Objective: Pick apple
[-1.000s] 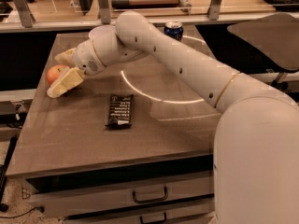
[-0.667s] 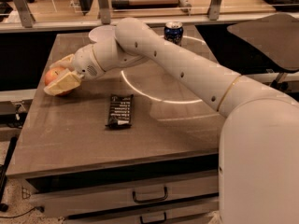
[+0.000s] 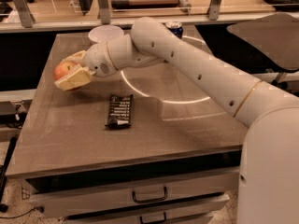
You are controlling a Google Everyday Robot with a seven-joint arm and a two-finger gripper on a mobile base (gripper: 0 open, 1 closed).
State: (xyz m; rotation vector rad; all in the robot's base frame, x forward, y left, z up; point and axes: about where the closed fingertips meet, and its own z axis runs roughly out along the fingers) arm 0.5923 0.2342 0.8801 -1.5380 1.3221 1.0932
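Left of frame: gripper (image 3: 64,72) grasping the apple (image 3: 60,71).
Centre of table (image 3: 187,134): black snack bar (image 3: 120,110), lying flat.

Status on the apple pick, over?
Gripper over table's left side, fingers closed around round orange-red apple. Black snack bar, white bowl, blue can stand apart.

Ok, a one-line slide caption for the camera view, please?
The gripper clasps the apple near the table's left edge; black snack bar, white bowl and blue can lie apart.
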